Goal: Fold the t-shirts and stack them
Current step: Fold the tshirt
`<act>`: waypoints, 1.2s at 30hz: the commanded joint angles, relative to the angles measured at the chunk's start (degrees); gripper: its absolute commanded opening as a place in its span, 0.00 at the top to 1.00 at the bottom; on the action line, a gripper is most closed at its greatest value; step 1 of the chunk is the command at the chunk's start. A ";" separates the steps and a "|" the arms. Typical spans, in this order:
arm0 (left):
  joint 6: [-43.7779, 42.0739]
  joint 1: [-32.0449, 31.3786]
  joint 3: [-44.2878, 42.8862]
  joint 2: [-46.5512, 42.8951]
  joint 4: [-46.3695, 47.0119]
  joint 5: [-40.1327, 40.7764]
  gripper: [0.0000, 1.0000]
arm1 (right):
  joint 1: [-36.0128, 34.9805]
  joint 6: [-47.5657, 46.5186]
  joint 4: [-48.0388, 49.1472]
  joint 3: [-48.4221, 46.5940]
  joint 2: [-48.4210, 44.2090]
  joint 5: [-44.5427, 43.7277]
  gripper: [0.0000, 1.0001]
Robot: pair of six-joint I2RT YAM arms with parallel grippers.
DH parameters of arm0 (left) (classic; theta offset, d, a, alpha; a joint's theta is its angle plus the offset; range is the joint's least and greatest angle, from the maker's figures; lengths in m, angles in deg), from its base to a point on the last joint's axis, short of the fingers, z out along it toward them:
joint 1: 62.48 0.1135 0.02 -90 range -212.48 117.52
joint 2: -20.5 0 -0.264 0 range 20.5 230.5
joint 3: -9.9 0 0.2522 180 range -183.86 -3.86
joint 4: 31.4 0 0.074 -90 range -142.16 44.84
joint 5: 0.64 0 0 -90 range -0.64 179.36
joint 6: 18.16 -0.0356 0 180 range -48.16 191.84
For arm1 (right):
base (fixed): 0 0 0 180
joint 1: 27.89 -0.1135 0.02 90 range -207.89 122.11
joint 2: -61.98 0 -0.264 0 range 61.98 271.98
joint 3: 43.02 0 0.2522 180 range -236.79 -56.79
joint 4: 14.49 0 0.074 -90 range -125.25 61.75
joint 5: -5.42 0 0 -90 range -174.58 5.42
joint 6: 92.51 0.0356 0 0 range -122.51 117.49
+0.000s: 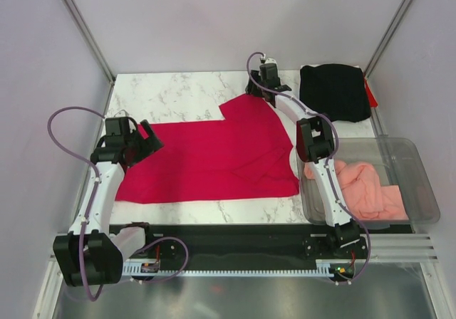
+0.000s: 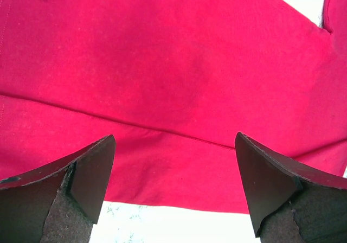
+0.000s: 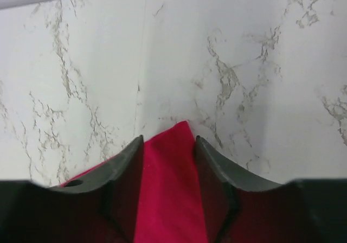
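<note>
Red shirt (image 1: 214, 159) lies spread flat at centre of bench (image 1: 171, 91), w/ one far corner stepped out toward the R arm. Handling (est.): light, limp, no stiffness. It sags and drags if lifted by one pt. The matte cloth should give fair friction, and it is not fragile. Take hold at corners or hem edges, two pts at once, pinching the edge only so cloth underneath is not caught. L fingers (image 2: 95, 172) are spread wide w/ nothing between them, hovering over the shirt's L side. The wrist view shows a crease line crossing just ahead of the tips, and the cloth edge and bare bench behind them. R fingers (image 3: 127, 167) straddle the pointed far corner: the cloth tip sits in the gap, one finger each side, bare bench beyond. They are partly closed, but not yet clamped. Black shirt (image 1: 333, 91) sits folded at the far R of the bench. Pink shirt (image 1: 363, 187) is bunched in the bin (image 1: 417, 155). Both are well apart from the fingers.
</note>
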 commanded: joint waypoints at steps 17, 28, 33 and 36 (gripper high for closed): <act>-0.34 5.08 -14.91 17.39 0.57 11.15 0.01 | 0.24 7.16 30.57 35.06 -16.54 8.02 1.00; 2.05 10.01 -40.84 49.31 -0.74 12.82 0.08 | 0.68 12.70 43.32 45.62 -18.49 17.42 1.00; 0.20 10.18 -48.76 57.85 -1.28 15.01 0.13 | 0.94 13.40 44.56 47.11 -19.02 18.57 1.00; 0.02 10.27 -50.61 61.02 -1.45 15.20 0.18 | 1.21 14.45 45.87 47.91 -18.93 19.27 1.00</act>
